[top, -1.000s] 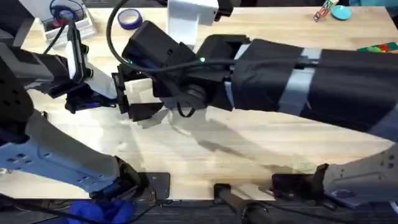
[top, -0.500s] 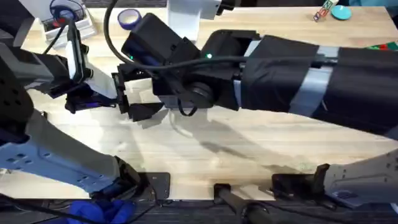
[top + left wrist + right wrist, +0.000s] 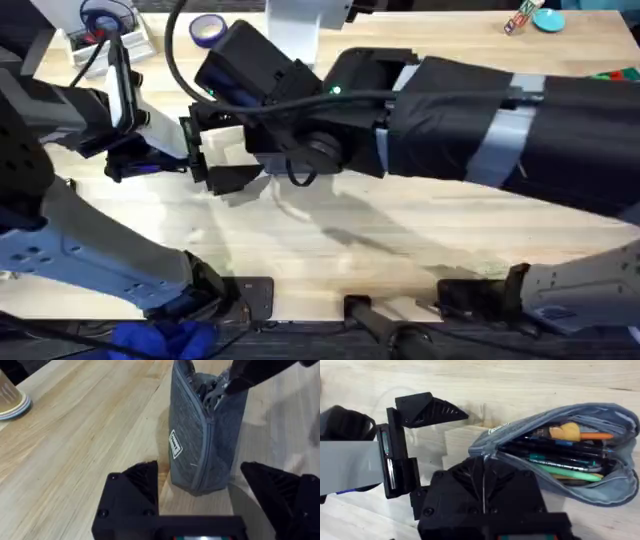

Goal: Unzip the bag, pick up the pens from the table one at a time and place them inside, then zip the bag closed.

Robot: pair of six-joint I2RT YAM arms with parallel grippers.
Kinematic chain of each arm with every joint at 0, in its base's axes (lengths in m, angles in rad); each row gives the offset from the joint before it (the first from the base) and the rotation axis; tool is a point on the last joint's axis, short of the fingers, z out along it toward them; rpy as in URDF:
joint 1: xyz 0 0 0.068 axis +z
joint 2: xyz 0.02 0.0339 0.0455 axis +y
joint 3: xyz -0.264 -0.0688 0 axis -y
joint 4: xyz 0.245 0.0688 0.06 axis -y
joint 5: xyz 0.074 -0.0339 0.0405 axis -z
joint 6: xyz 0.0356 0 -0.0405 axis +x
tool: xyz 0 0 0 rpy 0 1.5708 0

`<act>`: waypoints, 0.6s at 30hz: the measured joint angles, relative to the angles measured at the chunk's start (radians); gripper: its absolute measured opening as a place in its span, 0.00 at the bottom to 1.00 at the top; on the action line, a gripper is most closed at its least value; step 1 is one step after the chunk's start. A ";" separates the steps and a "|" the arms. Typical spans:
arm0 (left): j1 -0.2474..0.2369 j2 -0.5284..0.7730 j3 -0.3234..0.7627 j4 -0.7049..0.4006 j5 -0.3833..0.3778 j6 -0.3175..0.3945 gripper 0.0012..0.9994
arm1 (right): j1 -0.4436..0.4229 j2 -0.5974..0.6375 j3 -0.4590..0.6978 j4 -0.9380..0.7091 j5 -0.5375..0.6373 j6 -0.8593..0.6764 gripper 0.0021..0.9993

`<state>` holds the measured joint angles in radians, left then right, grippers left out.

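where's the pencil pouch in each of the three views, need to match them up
Overhead: the bag cannot be made out; the right arm covers the spot between the two grippers.
Left wrist: the bag stands at centre, its zipper running up it, between the left gripper's open fingers.
Right wrist: the bag lies at right, unzipped, pens inside.
Shared landmark: the right gripper at the bag's zipper end.

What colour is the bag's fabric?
Heathered grey-blue; the bag shows best in the left wrist view.
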<state>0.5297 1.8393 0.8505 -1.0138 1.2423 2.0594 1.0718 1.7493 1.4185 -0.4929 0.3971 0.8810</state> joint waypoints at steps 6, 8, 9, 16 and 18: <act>0.000 0.000 0.000 0.000 0.000 0.000 1.00 | 0.000 0.000 0.000 0.010 0.000 0.000 0.03; 0.000 0.000 0.000 0.000 0.001 0.000 0.99 | 0.000 0.000 0.000 0.014 0.000 0.000 0.03; 0.000 0.000 0.000 0.000 0.003 0.000 1.00 | 0.000 0.000 0.000 0.015 0.000 0.000 0.03; 0.000 0.000 0.000 0.000 0.016 0.000 0.99 | 0.000 0.000 0.000 0.015 0.000 -0.004 0.03; 0.000 0.000 0.000 0.000 0.021 0.000 1.00 | 0.000 0.000 0.000 0.014 0.000 -0.005 0.03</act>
<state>0.5297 1.8393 0.8505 -1.0134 1.2634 2.0598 1.0718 1.7493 1.4185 -0.4785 0.3972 0.8756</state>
